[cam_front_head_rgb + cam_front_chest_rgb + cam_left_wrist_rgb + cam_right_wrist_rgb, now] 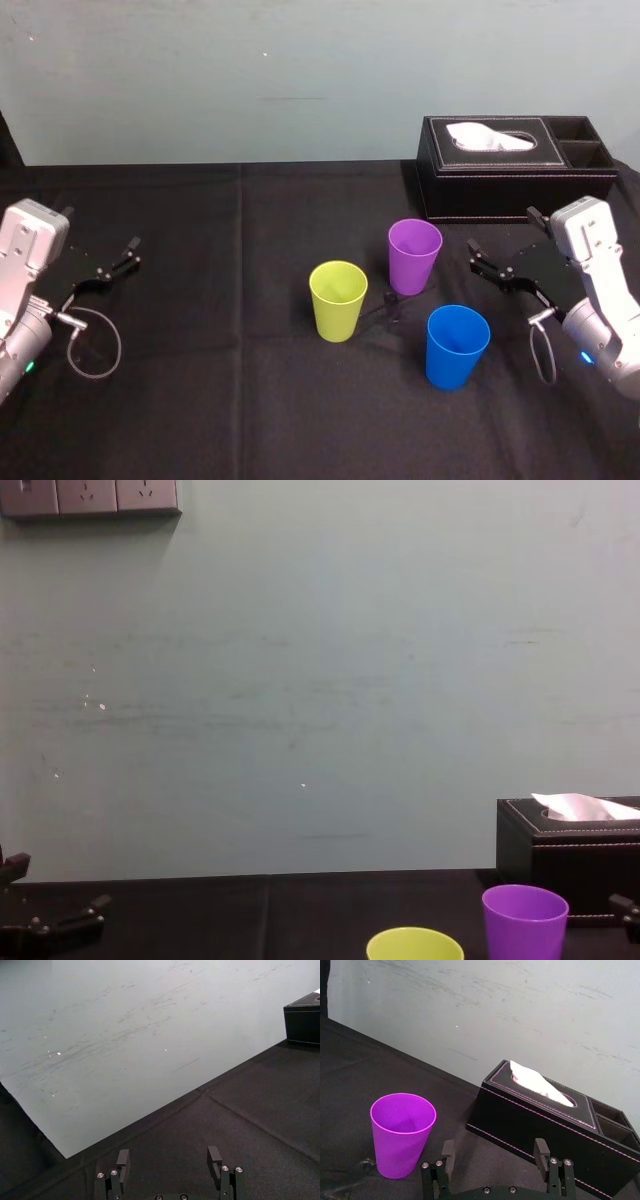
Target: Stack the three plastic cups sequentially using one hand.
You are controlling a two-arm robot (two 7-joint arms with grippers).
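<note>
Right gripper point(494, 1146): fingers apart, holding nothing, just right of the purple cup point(414, 255) and in front of the tissue box point(515, 170). The purple cup, yellow-green cup point(338, 300) and blue cup point(458, 346) stand upright and unstacked at mid-table point(200, 400). Left gripper point(169, 1155): fingers likewise apart, parked at far left, well apart from the cups.

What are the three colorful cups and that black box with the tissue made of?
The purple cup, blue cup and yellow-green cup look like smooth plastic: even bright colour, a slight sheen and thin rims. The tissue box looks like black leather or imitation leather, judging by the light stitching along its edges; I can't tell which.
</note>
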